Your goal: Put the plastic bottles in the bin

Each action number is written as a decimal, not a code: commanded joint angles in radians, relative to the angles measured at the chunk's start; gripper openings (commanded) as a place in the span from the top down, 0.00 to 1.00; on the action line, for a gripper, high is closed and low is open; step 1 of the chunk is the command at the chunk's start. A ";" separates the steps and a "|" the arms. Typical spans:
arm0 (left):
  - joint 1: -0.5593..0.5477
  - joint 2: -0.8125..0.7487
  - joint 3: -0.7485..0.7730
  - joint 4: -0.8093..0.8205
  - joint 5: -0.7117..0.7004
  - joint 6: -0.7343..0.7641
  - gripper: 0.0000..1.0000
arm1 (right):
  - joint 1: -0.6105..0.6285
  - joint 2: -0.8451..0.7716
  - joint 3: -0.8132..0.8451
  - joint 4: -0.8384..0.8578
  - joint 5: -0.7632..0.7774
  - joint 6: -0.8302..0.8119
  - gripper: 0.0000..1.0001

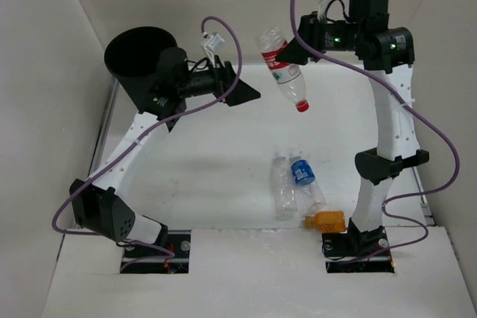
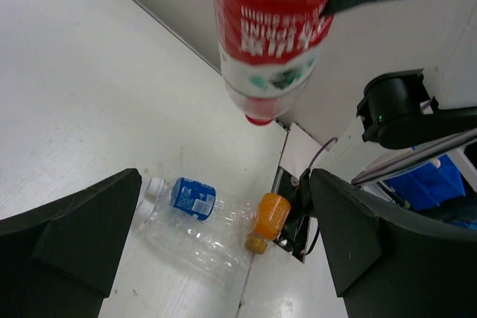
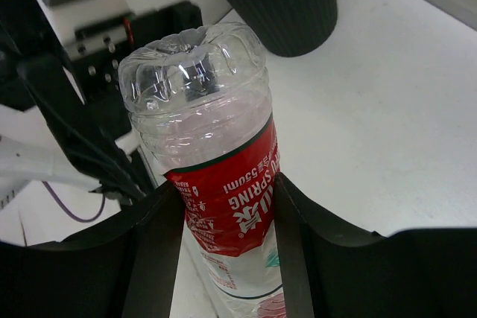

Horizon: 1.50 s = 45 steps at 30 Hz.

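Starting with the top view: right gripper (image 1: pixel 284 55) is clamped on the red-labelled bottle (image 1: pixel 289 80), held in the air at 12–1 o'clock over the table (image 1: pixel 209 176), tilted, red cap down and base up. Left gripper (image 1: pixel 250 94) is spread wide with nothing in it, just at the bottle's 9 o'clock side, not touching. Bin (image 1: pixel 138 57) stands upright at 10 o'clock in the far-left corner. Three bottles lie at 5 o'clock: plain bottle (image 1: pixel 282 186) and blue-labelled bottle (image 1: pixel 304 174) side by side, orange bottle (image 1: pixel 326 220) just nearer the table edge. Left wrist view: both fingers (image 2: pixel 74 243) well apart at 7 and 4 o'clock, red-labelled bottle hanging cap-down at 12, the three loose bottles on the table between the fingers. Right wrist view: fingers (image 3: pixel 153 258) press the red label from both sides, bottle base toward the camera, bin at 12–1 o'clock behind it.
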 commanded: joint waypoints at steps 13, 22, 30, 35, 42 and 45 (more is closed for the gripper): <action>-0.319 0.129 0.172 0.202 -0.230 0.185 0.00 | -0.138 -0.099 -0.070 0.088 -0.199 0.116 1.00; -0.317 0.185 0.219 0.193 -0.271 0.210 0.00 | -0.130 -0.153 -0.134 0.122 -0.334 0.175 1.00; -0.340 0.207 0.256 0.193 -0.285 0.224 0.05 | -0.121 -0.185 -0.216 0.134 -0.383 0.189 1.00; -0.356 0.219 0.305 0.159 -0.281 0.247 0.51 | -0.118 -0.173 -0.211 0.136 -0.378 0.186 1.00; -0.293 0.189 0.294 0.049 -0.276 0.366 0.87 | -0.144 -0.187 -0.243 0.099 -0.382 0.149 0.00; -0.166 0.144 0.262 -0.009 -0.274 0.443 0.89 | -0.260 -0.195 -0.262 0.076 -0.363 0.107 0.00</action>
